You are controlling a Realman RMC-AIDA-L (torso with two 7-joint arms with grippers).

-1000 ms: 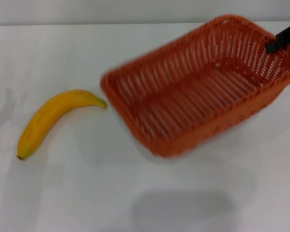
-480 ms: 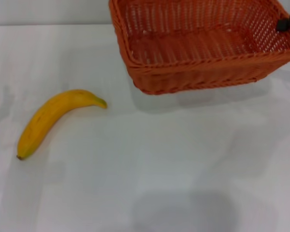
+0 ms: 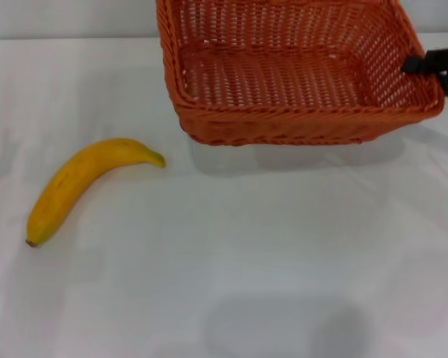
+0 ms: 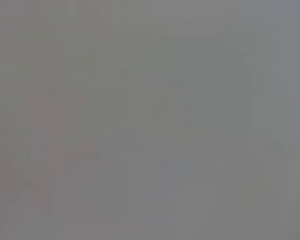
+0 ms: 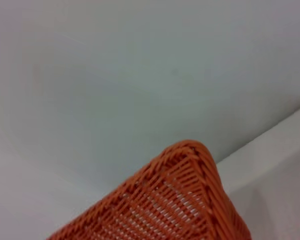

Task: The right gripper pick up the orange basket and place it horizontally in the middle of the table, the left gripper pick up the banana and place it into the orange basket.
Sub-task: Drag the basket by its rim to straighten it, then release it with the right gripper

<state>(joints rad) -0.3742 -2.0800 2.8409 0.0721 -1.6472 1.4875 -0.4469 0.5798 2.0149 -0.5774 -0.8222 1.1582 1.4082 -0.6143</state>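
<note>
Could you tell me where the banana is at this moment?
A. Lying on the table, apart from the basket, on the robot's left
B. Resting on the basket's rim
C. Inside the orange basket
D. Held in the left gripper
A. In the head view the banana lies on the bare white table, apart from the orange basket, which the right gripper holds at its right end; the left gripper is not in view.

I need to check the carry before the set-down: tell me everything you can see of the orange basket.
The orange basket is a rectangular woven wicker-style piece with a braided rim and openwork sloping sides, and it is empty. Its long side runs across the far side of the table, right of the banana and apart from it. The right gripper holds its right rim. Its shadow suggests it is off the surface.
</note>
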